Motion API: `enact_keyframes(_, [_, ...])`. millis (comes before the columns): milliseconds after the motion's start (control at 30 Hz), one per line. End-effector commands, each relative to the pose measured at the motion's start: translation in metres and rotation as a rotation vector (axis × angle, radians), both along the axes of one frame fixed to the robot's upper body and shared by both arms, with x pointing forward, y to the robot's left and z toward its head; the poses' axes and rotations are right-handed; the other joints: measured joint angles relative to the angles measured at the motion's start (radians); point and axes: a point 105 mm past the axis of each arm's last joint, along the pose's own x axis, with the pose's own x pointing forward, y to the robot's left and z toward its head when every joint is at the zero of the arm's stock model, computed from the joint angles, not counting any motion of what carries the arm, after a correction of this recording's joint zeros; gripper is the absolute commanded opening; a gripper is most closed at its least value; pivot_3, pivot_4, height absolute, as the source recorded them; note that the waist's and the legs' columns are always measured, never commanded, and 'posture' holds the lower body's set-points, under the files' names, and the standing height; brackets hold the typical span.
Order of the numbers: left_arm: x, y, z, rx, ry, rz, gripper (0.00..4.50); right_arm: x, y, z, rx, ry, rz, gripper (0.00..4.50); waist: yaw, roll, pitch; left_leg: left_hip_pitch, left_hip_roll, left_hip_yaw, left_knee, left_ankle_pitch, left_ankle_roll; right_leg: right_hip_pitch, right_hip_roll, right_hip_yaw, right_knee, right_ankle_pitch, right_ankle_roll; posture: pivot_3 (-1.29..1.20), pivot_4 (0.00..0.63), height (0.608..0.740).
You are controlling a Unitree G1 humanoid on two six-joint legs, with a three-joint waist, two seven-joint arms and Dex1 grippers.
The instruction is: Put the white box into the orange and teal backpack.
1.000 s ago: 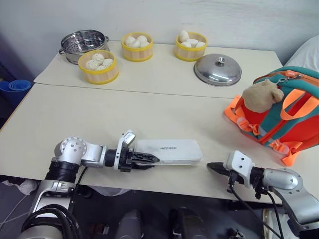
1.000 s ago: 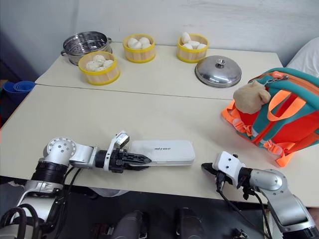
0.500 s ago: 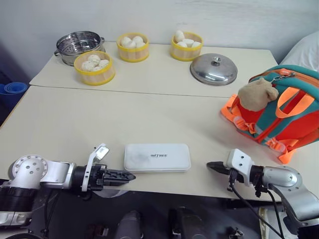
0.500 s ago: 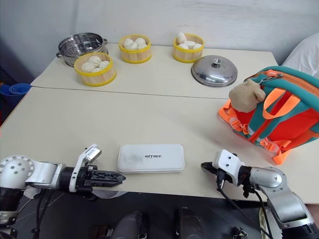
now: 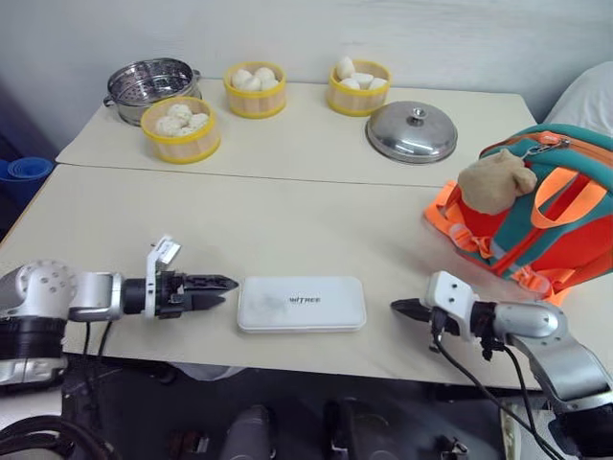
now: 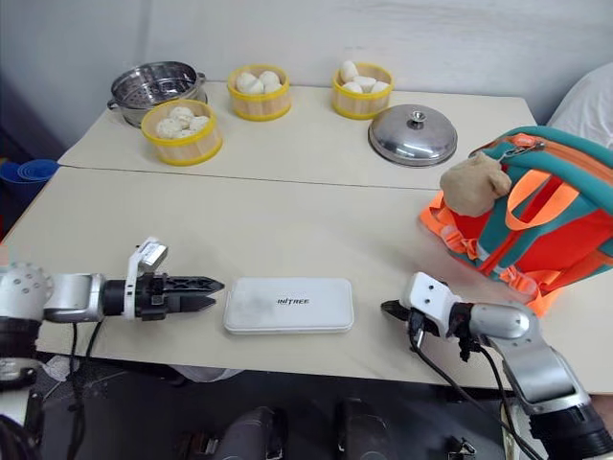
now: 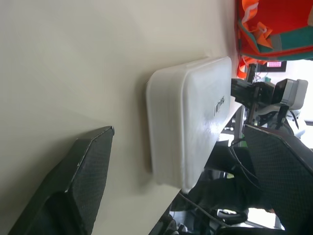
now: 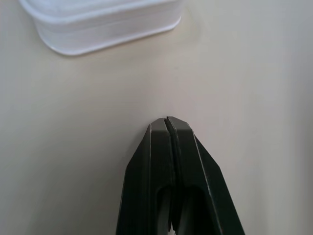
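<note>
Two beige tables [image 5: 287,211] pushed together, plain pale wall [image 5: 287,34]

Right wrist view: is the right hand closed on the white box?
No. The right hand is shut with nothing between its fingers, and the white box lies apart on the table.

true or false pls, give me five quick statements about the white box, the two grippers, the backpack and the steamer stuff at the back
1. The white box lies flat on the table, between the two grippers. True.
2. The left gripper is clamped on the box. False: it is open, just off the box's end, touching nothing.
3. The right gripper is shut. True.
4. The box is already inside the orange and teal backpack. False: the backpack stands apart, on the robot's right side of the table.
5. The metal lid covers the steel steamer pot. False: the lid rests on the table, far from the pot, which stands uncovered.
</note>
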Motion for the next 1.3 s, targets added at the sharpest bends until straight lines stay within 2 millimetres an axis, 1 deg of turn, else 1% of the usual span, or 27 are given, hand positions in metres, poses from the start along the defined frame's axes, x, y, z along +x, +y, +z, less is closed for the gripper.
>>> enact_keyframes(33, [-0.009, -0.008, -0.015, 0.011, 0.093, -0.059, 4.42, -0.005, 0.013, -0.012, -0.016, 0.068, 0.033, 0.0, -0.003, 0.0, 0.0, 0.0, 0.0, 0.0, 0.0, 0.0, 0.0, 0.0, 0.0, 0.0, 0.0, 0.0, 0.0, 0.0, 0.15, 0.74])
enact_keyframes(133, [-0.016, -0.015, -0.015, 0.003, 0.116, -0.119, 4.42, -0.006, 0.025, -0.011, -0.008, 0.093, 0.042, 0.0, -0.003, 0.0, 0.0, 0.001, 0.0, 0.0, 0.0, 0.0, -0.001, 0.0, 0.0, 0.0, 0.0, 0.0, 0.0, 0.0, 0.15, 0.74])
enact_keyframes(233, [-0.018, -0.022, -0.014, -0.002, 0.12, -0.155, 4.42, -0.009, 0.035, -0.011, 0.004, 0.104, 0.05, 0.0, -0.004, -0.001, -0.001, 0.001, 0.0, 0.0, 0.0, 0.0, -0.001, 0.0, 0.0, 0.0, 0.001, 0.0, 0.0, 0.0, 0.15, 0.74])
enact_keyframes(267, [-0.017, -0.024, -0.015, -0.005, 0.122, -0.156, 4.42, -0.009, 0.038, -0.011, 0.007, 0.105, 0.056, 0.0, -0.003, -0.001, -0.001, 0.001, 0.0, 0.0, 0.0, 0.0, -0.001, 0.0, 0.0, 0.0, 0.001, 0.0, 0.0, 0.0, 0.15, 0.74])
enact_keyframes(400, [-0.001, -0.036, -0.015, -0.06, 0.112, -0.114, 4.42, -0.011, 0.046, -0.013, 0.016, 0.104, 0.067, 0.0, 0.001, -0.001, -0.001, 0.001, 0.0, -0.001, 0.001, 0.0, 0.0, 0.001, 0.0, 0.0, 0.001, 0.0, 0.0, 0.0, 0.15, 0.74])
enact_keyframes(533, [0.007, -0.048, -0.021, -0.091, 0.123, -0.089, 4.42, -0.013, 0.047, -0.017, 0.005, 0.105, 0.087, 0.0, 0.006, -0.004, -0.002, 0.001, 0.0, -0.001, 0.002, 0.0, 0.001, 0.002, 0.0, 0.0, 0.001, 0.0, 0.001, 0.0, 0.15, 0.74])
enact_keyframes(633, [0.005, -0.067, -0.023, -0.141, 0.142, -0.141, 4.42, -0.012, 0.042, -0.021, -0.024, 0.088, 0.1, 0.0, 0.011, -0.004, -0.002, 0.001, 0.0, -0.001, 0.002, 0.001, 0.0, 0.002, 0.0, 0.0, 0.001, 0.001, 0.002, 0.0, 0.15, 0.74])
enact_keyframes(767, [0.005, -0.081, -0.02, -0.19, 0.151, -0.181, 4.42, -0.012, 0.034, -0.025, -0.055, 0.074, 0.102, 0.0, 0.019, -0.004, -0.003, 0.001, -0.001, 0.0, 0.003, 0.001, -0.001, 0.002, 0.0, 0.0, 0.001, 0.001, 0.002, 0.0, 0.15, 0.74])
enact_keyframes(900, [0.003, -0.087, -0.017, -0.218, 0.159, -0.212, 3.65, -0.016, 0.025, -0.03, -0.072, 0.079, 0.092, 0.0, 0.023, -0.004, -0.003, 0.001, -0.001, 0.0, 0.003, 0.001, -0.001, 0.002, 0.0, 0.0, 0.001, 0.001, 0.002, 0.0, 0.15, 0.74])
enact_keyframes(933, [0.001, -0.088, -0.015, -0.225, 0.159, -0.223, 3.28, -0.018, 0.023, -0.031, -0.076, 0.083, 0.09, 0.0, 0.023, -0.004, -0.003, 0.001, -0.001, 0.0, 0.003, 0.001, -0.002, 0.002, 0.0, 0.0, 0.001, 0.001, 0.002, 0.0, 0.15, 0.74])
enact_keyframes(1000, [-0.001, -0.087, -0.015, -0.222, 0.161, -0.234, 2.79, -0.022, 0.017, -0.034, -0.087, 0.09, 0.082, 0.0, 0.024, -0.004, -0.003, 0.001, -0.001, 0.0, 0.003, 0.001, -0.002, 0.002, 0.0, 0.0, 0.0, 0.001, 0.002, 0.0, 0.15, 0.74])
enact_keyframes(1067, [-0.003, -0.085, -0.014, -0.217, 0.159, -0.243, 2.13, -0.025, 0.012, -0.037, -0.092, 0.098, 0.068, 0.0, 0.025, -0.004, -0.003, 0.001, -0.001, 0.0, 0.002, 0.001, -0.002, 0.002, 0.0, 0.0, -0.001, 0.001, 0.002, 0.0, 0.15, 0.74])
enact_keyframes(1167, [-0.009, -0.083, -0.007, -0.235, 0.12, -0.267, 1.36, -0.031, -0.001, -0.038, -0.084, 0.102, 0.021, 0.0, 0.026, -0.004, -0.003, 0.001, -0.001, -0.001, 0.003, 0.001, -0.002, 0.003, 0.0, 0.0, -0.002, 0.001, 0.003, 0.0, 0.15, 0.74])
enact_keyframes(1233, [-0.012, -0.082, 0.0, -0.254, 0.057, -0.281, 1.34, -0.035, -0.008, -0.036, -0.06, 0.101, -0.016, 0.0, 0.027, -0.004, -0.003, 0.0, -0.001, -0.001, 0.002, 0.0, -0.001, 0.003, 0.0, 0.0, -0.002, 0.001, 0.003, 0.0, 0.15, 0.74])
enact_keyframes(1300, [-0.019, -0.082, 0.011, -0.258, -0.13, -0.317, 1.34, -0.04, -0.017, -0.028, 0.032, 0.068, -0.087, 0.0, 0.028, -0.004, -0.002, 0.0, -0.001, -0.001, 0.002, -0.001, -0.001, 0.003, 0.0, 0.0, -0.003, 0.001, 0.003, 0.0, 0.15, 0.74])
